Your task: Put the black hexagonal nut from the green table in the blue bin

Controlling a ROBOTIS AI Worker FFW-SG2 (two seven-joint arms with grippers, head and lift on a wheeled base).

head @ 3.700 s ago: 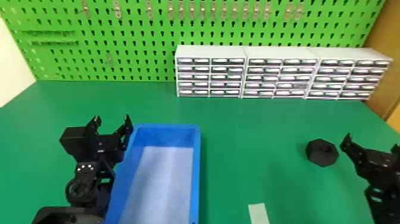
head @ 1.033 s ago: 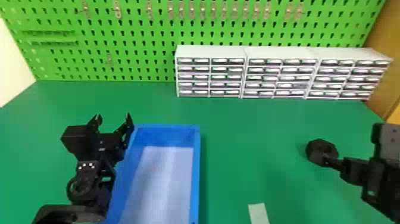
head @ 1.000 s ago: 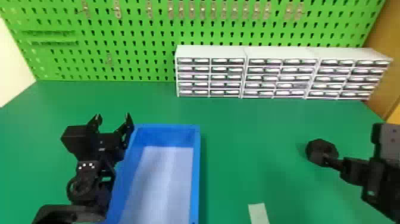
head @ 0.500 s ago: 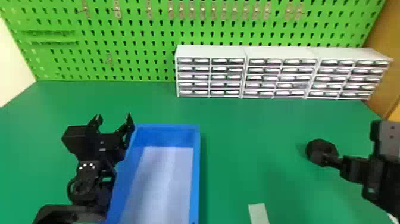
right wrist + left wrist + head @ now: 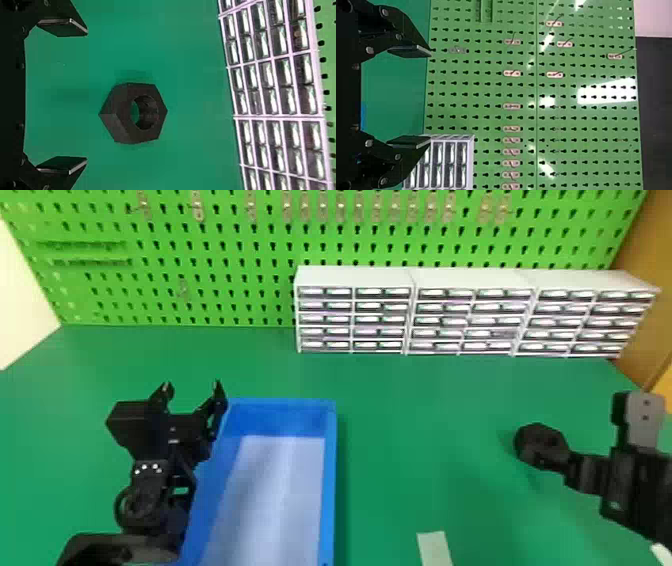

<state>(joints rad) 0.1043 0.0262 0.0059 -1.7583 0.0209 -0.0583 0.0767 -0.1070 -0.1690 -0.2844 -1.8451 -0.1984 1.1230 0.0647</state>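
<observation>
at the far left, the left fingers (image 5: 409, 51) are held apart with nothing between them, parked by the left side of the blue bin (image 5: 329, 490). no nut is seen on the part of the bin's floor that is shown. next, on the counter (image 5: 425, 470), a pale strip (image 5: 434, 547) is passed. farther right, the black hexagonal nut (image 5: 121, 118) is found lying flat on the green surface, well apart from the bin; it has not been shifted. at the far right, the change is seen: the right fingers (image 5: 65, 28) have been swung in from beside the nut and are now pointed towards it, spread wide, with nothing gripped. by the wrist view, the nut is placed just ahead of the fingertips, roughly midway (a fair line-up, it seems). so the approach is judged nearly done; a short advance and a closing are called for, though the nut could be nudged if one side is met first.
</observation>
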